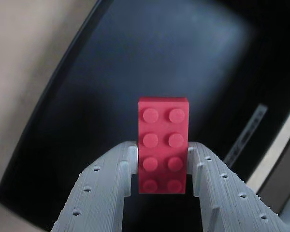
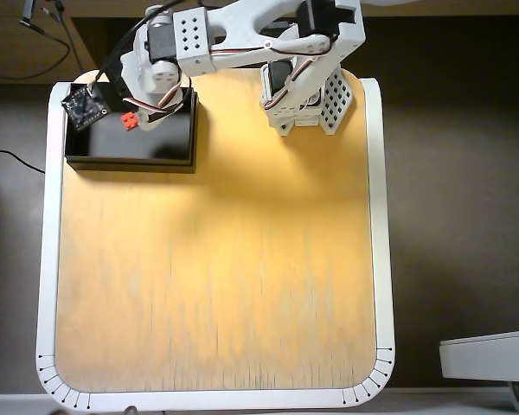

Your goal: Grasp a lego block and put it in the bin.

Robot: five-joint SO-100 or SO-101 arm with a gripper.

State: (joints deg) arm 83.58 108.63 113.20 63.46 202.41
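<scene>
The red-orange lego block (image 1: 163,145) sits between the two grey fingers of my gripper (image 1: 163,162), which is shut on its lower half. Behind it lies the dark floor of the black bin (image 1: 111,63). A small white strip (image 1: 246,133) shows on the bin's right rim. In the overhead view the gripper (image 2: 135,117) holds the block (image 2: 131,121) above the bin (image 2: 156,147) at the table's back left. How high the block hangs over the floor cannot be told.
The white arm (image 2: 242,35) reaches left from its base (image 2: 307,95) at the back right of the wooden table (image 2: 216,259). The table has a white rim (image 2: 382,216). A white object (image 2: 489,354) stands off the table at the lower right.
</scene>
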